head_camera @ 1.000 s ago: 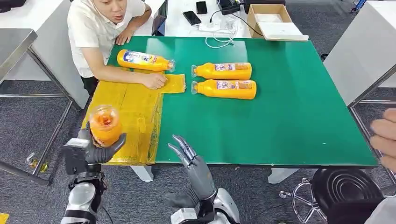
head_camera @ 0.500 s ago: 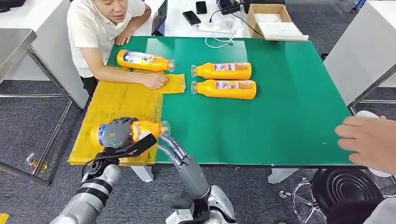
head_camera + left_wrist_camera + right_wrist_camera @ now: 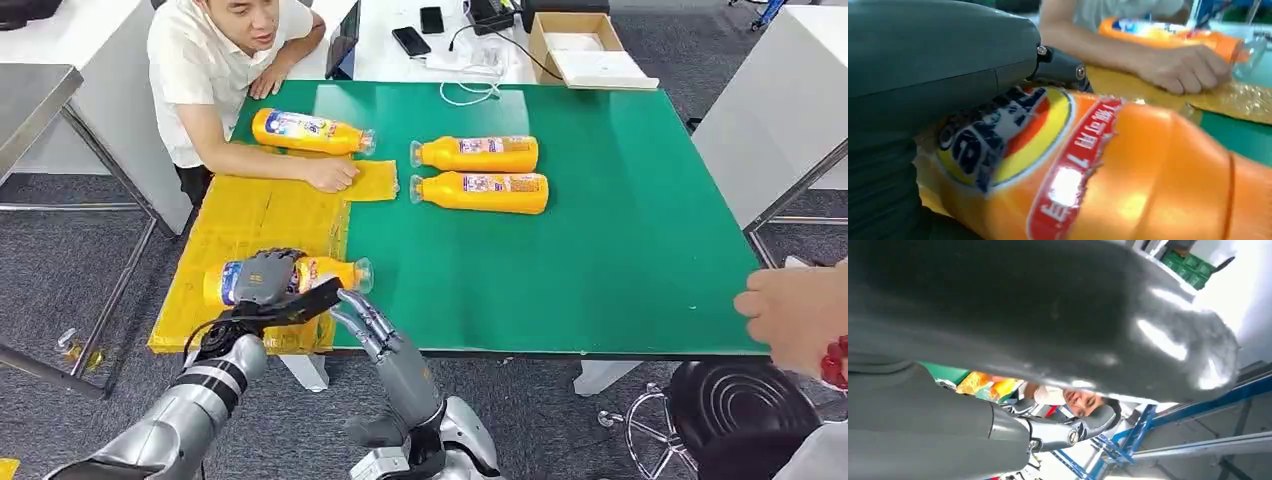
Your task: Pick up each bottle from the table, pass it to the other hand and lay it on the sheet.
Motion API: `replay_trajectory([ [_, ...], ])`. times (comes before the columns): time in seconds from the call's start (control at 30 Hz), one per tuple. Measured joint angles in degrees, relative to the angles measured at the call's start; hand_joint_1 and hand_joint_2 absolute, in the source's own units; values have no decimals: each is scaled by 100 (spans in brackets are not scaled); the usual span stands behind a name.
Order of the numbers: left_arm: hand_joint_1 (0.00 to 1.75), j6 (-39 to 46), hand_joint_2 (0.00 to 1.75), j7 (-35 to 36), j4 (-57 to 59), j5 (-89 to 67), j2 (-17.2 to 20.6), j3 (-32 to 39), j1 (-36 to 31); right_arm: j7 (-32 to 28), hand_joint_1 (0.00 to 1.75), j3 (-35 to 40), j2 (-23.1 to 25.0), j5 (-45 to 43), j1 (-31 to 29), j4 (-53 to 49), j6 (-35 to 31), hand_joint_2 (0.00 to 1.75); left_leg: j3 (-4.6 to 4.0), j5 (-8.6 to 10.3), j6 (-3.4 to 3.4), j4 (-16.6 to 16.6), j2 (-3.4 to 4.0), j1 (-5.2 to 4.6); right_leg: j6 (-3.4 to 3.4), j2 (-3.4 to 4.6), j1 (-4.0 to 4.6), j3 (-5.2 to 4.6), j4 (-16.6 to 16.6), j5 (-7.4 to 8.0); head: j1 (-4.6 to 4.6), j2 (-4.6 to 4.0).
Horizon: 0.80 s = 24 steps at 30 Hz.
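We see the green table (image 3: 600, 260) spanning most of the head view, with the yellow sheet (image 3: 255, 215) laid over its left part and hanging past the near edge. A person (image 3: 215, 60) in a white shirt leans at the far left corner, one forearm resting on the sheet. Our left hand (image 3: 262, 283) grips an orange bottle (image 3: 325, 272) around its labelled middle, fingers wrapped over the top; the bottle lies on its side over the near part of the sheet, cap toward the green surface, though we cannot tell whether it touches the sheet. Our right hand (image 3: 372, 322) holds nothing, fingers apart and stretched toward the near table edge, just beside the cap. Three more bottles lie on their sides: one (image 3: 308, 131) at the far left beside the person's arm, and two (image 3: 478, 153) (image 3: 482, 190) side by side mid-table. Another person's hand (image 3: 795, 315) reaches in at the right edge.
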Motion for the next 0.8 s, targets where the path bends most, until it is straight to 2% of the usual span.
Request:
replay_trajectory([
  [0.27,0,-2221,175,-492,463,959,13,328,-467,0,0,50,-4,-431,-194,295,-243,0,59,-5,-3,-5,-30,-1,-2,-17,-1,71,-4,-12,-2,0],
  [0.57,0,-2830,175,-824,618,1324,81,477,-584,0,0,160,-11,-605,-320,483,-396,0,82,-1,-2,-5,-29,-2,-3,-18,-1,92,-3,-9,0,0],
  [0.8,0,-3968,175,-1756,596,2265,122,689,-458,0,0,337,-100,-859,-433,588,-492,0,78,-3,-3,-5,-25,-2,-3,-16,-1,87,-2,-9,-2,0],
])
